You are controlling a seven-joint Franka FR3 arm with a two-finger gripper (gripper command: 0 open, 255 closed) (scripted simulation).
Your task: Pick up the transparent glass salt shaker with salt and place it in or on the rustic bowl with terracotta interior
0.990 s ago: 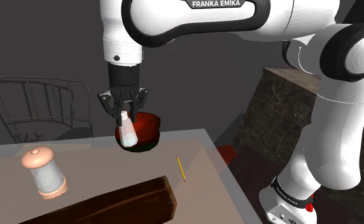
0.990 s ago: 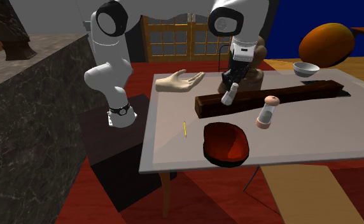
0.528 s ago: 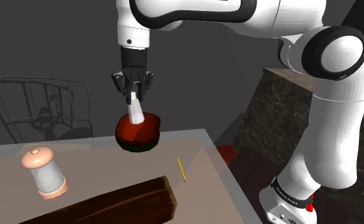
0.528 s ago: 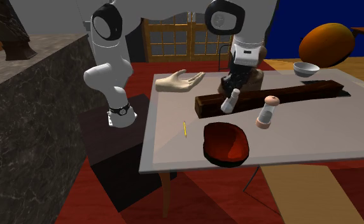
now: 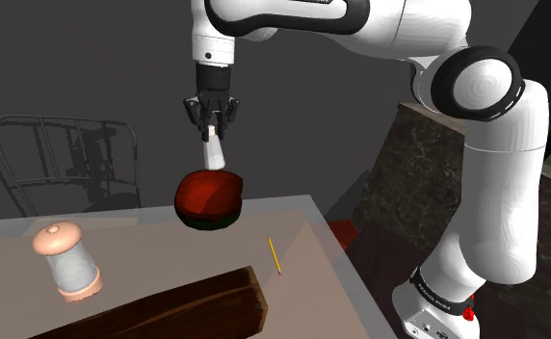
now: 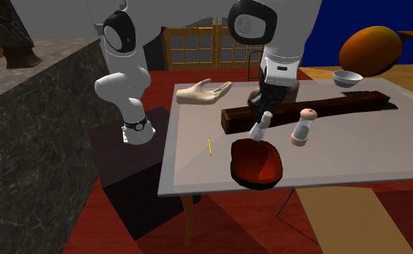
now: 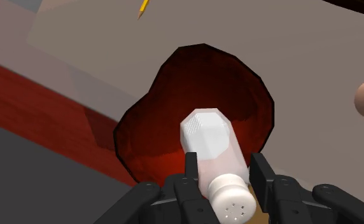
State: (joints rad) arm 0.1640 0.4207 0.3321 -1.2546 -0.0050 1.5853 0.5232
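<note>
Salt shaker (image 7: 206, 139) carried over lumpy red bowl (image 7: 169, 71), faceted, pale, in pincer (image 7: 224, 164)

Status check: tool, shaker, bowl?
Tool shut on salt shaker, cap end in the grip. Shaker in the air over the red bowl, not yet released. Nothing between them.

Salt shaker (image 7: 207, 141) in the claw (image 7: 225, 167), bowl (image 7: 174, 83) on the table (image 5: 168, 246) straight below, pencil (image 5: 275, 255) and mill (image 5: 66, 258) farther out.

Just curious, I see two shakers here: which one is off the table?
The white-capped shaker, clasped in the tool above the red bowl. The peach-topped shaker sits on the table, away from the tool.
</note>
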